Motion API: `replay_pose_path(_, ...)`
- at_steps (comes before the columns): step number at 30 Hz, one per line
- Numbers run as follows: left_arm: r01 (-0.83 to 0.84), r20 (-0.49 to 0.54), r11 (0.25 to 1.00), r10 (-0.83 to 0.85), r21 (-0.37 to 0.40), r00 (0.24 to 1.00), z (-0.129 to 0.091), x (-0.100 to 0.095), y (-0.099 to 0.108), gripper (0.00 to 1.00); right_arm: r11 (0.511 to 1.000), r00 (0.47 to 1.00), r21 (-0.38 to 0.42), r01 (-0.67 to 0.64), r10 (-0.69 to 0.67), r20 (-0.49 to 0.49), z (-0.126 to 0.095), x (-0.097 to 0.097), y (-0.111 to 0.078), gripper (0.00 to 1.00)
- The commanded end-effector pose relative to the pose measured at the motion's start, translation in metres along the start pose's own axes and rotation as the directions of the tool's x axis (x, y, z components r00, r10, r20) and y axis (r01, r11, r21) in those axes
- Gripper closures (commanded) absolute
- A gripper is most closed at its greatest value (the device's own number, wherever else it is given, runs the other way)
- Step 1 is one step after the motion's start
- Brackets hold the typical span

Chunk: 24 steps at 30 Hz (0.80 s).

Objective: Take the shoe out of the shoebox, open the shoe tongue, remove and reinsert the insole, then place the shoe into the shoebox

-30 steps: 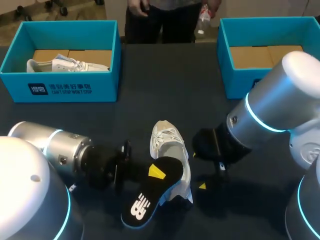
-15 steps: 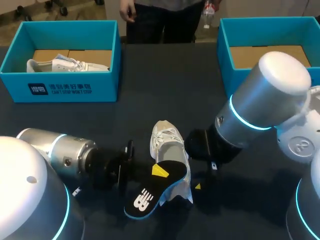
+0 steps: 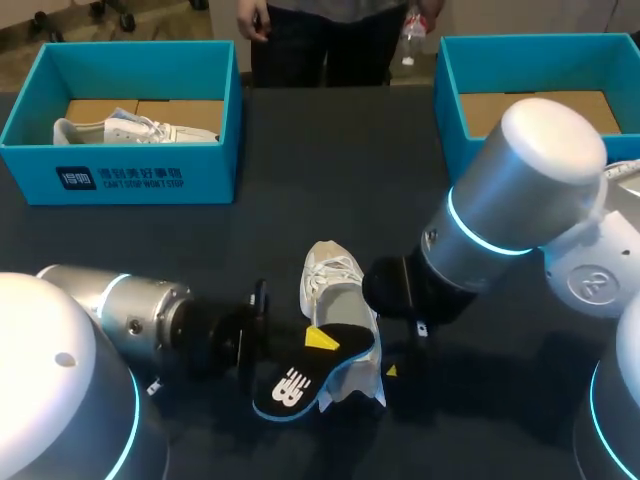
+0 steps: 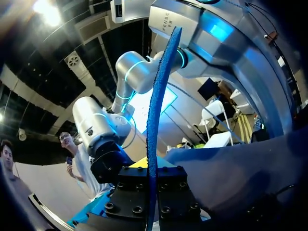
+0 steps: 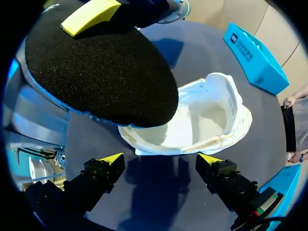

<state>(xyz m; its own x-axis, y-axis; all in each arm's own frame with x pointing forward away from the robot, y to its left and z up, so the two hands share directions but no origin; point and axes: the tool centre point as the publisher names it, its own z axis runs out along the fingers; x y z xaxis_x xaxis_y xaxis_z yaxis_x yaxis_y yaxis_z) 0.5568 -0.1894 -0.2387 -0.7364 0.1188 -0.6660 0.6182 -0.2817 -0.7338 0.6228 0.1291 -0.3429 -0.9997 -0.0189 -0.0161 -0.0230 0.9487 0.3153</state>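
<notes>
At far left, shoebox (image 3: pixel 120 176) holds shoe (image 3: pixel 125 128) | left jaws clamp insole (image 3: pixel 325 362) | right jaws spread

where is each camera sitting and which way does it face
Head: above and behind, looking down on the table; left arm and right arm show.
Left wrist: on the left arm, looking along the insole edge-on in the left gripper; right arm beyond.
Right wrist: on the right arm, looking down at the shoe; open right gripper shows.
Shared: all see the insole.

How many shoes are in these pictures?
2. One shoe lies inside the left shoebox; the other shoe lies on the table, in the middle. The right shoebox is partly hidden.
</notes>
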Motion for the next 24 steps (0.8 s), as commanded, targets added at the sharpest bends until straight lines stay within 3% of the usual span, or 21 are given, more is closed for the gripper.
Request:
replay_pose_path(1, 0.029, 0.034, 1.000, -0.029, 0.006, 0.999, 0.004, 0.005, 0.003, 1.00, 1.000, 1.000, 0.005, -0.008, 0.008, -0.002, 0.008, 0.002, 0.001, 0.00)
replay_pose_path(3, 0.046, 0.050, 0.999, -0.046, 0.008, 0.998, 0.002, 0.006, 0.006, 1.00, 1.000, 1.000, 0.009, -0.020, 0.020, 0.000, 0.008, 0.002, 0.002, 0.00)
replay_pose_path(6, 0.034, 0.046, 0.996, -0.030, -0.082, 0.998, -0.003, 0.011, 0.016, 1.00, 0.999, 0.999, 0.016, -0.033, 0.033, -0.004, 0.011, 0.001, -0.002, 0.00)
replay_pose_path(15, 0.036, 0.045, 0.996, -0.033, -0.080, 0.998, -0.003, 0.011, 0.016, 1.00, 0.999, 0.999, 0.016, -0.036, 0.036, -0.003, 0.011, 0.001, -0.002, 0.00)
replay_pose_path(24, 0.096, 0.116, 0.992, -0.086, -0.087, 0.990, -0.006, 0.014, 0.027, 1.00, 0.999, 0.999, 0.037, -0.033, 0.033, -0.006, 0.008, -0.002, -0.004, 0.00)
